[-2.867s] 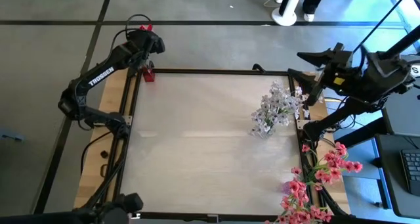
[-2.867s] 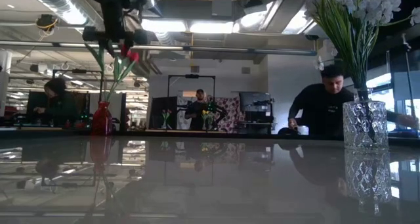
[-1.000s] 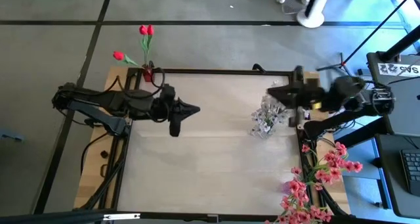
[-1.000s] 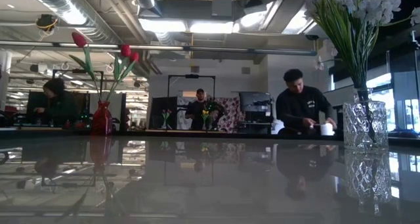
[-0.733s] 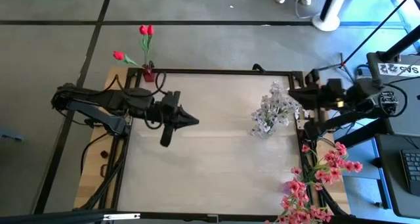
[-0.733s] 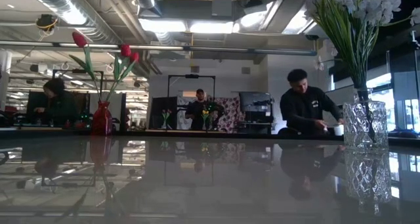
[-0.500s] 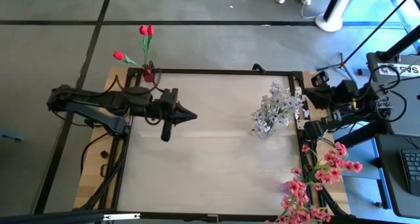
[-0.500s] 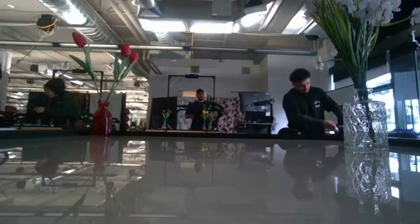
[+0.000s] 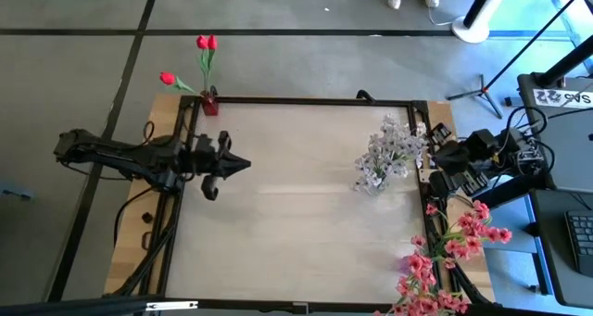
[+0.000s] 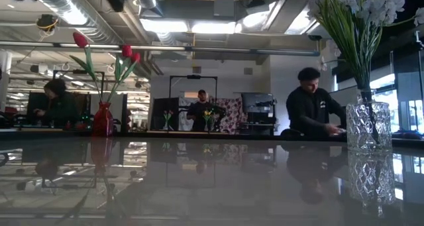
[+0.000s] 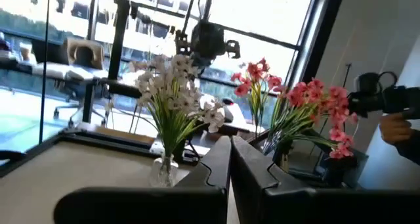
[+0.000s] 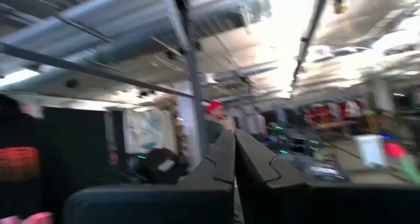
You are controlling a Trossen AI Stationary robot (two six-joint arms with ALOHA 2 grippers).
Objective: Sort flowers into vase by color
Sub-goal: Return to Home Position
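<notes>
Red buds [image 9: 206, 43] stand with their stems in a small red vase [image 10: 102, 120] at the table's far left corner. White blossom sprays [image 9: 389, 152] stand in a clear glass vase [image 10: 368, 125] near the right edge. Pink sprays [image 9: 445, 256] rise beside the table's near right corner; what holds them is hidden. My left gripper [image 9: 243, 163] hovers shut and holding nothing over the table's left side, pointing at the white flowers [image 11: 172, 86]. My right gripper [image 9: 434, 155] sits shut and holding nothing at the right rail, beside the white sprays.
A black frame [image 9: 306, 100] rims the pale tabletop [image 9: 296, 223]. People sit and stand in the room beyond the table's far edge [image 10: 315, 110]. A stand's base [image 9: 473, 24] and a tripod [image 9: 482, 89] stand on the floor behind the far right corner.
My right arm has folded back toward its base. My left gripper has moved from the far left corner to over the table's left side and risen a little. My right gripper has come down beside the white flowers at the right rail. All the flowers stay where they were.
</notes>
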